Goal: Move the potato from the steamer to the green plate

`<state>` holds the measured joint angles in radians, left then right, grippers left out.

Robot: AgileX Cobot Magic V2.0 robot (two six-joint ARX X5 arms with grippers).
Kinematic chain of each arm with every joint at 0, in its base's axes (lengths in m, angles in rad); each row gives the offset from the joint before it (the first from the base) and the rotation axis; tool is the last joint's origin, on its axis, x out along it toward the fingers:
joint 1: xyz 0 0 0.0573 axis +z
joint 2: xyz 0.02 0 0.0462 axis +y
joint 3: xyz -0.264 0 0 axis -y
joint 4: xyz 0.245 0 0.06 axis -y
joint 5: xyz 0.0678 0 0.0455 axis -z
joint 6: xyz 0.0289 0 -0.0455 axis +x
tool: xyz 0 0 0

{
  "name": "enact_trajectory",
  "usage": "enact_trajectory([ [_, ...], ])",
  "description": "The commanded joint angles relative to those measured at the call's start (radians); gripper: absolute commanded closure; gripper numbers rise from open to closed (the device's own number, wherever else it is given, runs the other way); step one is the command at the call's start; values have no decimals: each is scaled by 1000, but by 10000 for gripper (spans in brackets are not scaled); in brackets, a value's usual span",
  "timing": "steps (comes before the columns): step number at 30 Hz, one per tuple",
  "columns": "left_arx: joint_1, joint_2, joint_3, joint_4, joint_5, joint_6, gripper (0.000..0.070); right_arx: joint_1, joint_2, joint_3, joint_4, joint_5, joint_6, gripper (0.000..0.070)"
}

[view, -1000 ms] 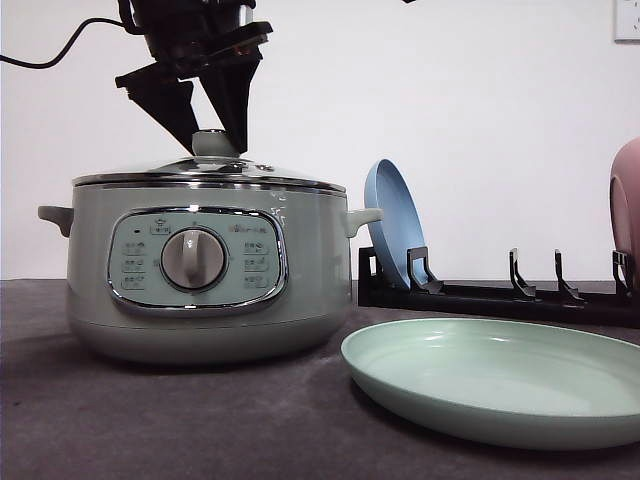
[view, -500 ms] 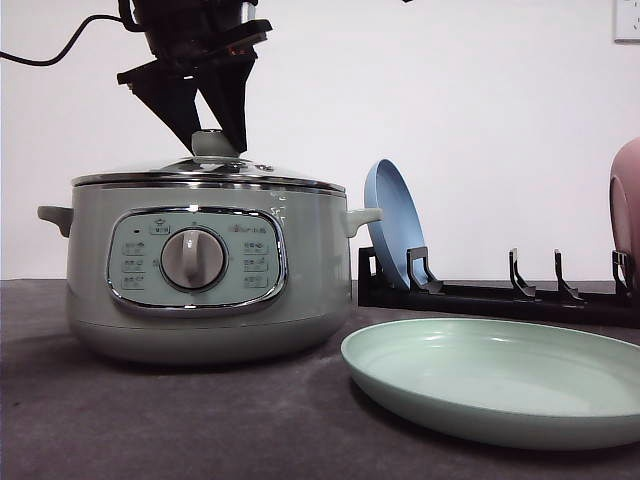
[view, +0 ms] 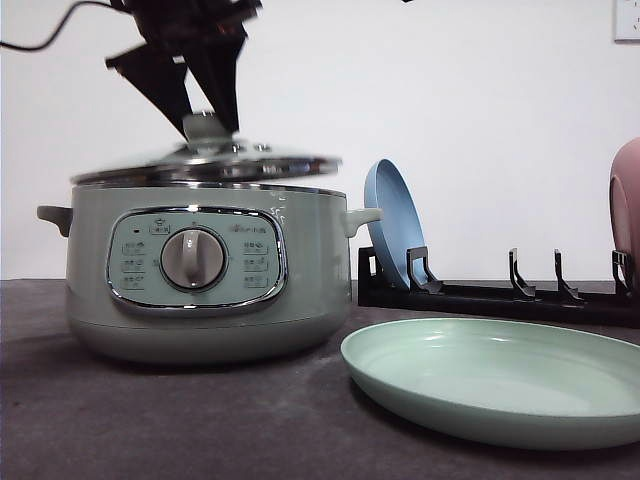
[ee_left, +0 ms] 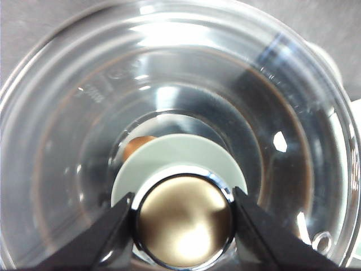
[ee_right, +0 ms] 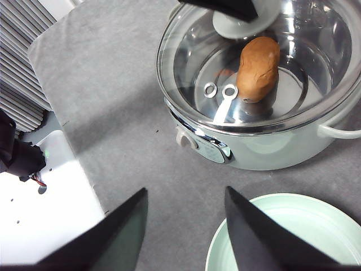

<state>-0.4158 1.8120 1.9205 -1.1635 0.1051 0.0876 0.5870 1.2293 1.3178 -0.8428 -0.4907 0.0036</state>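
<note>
Between the left gripper [ee_left: 183, 217] jaws, clamped on it, sits the lid knob [view: 205, 127]; the glass lid [view: 210, 165] hangs tilted just off the steamer [view: 205, 270]. Below them, inside, lies the potato [ee_right: 258, 68]. The right gripper [ee_right: 183, 223] is spread wide, empty, near the green plate [view: 500, 380]. Next, I judge, the lid needs carrying clear.

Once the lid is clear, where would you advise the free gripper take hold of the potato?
Across its narrow middle, from above. The potato is oval and lies on its side inside the steamer, whose walls block any side approach. The open right gripper looks wide enough.
</note>
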Motion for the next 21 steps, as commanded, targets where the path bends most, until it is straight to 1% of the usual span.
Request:
enact_trajectory([
  [1,14,-47,63,11,-13,-2,698,5,12,18,8,1,-11,432],
  [7,62,-113,87,8,-16,-2,698,5,12,18,8,1,-11,432],
  [12,124,-164,87,2,-71,0,699,5,12,18,8,1,-4,432],
  [15,177,-191,87,-5,-83,2,699,5,12,18,8,1,-2,427],
  [17,214,-207,87,-10,-84,2,699,5,12,18,8,2,6,409],
  [21,290,-234,87,-21,-84,2,699,5,12,18,11,22,19,326],
])
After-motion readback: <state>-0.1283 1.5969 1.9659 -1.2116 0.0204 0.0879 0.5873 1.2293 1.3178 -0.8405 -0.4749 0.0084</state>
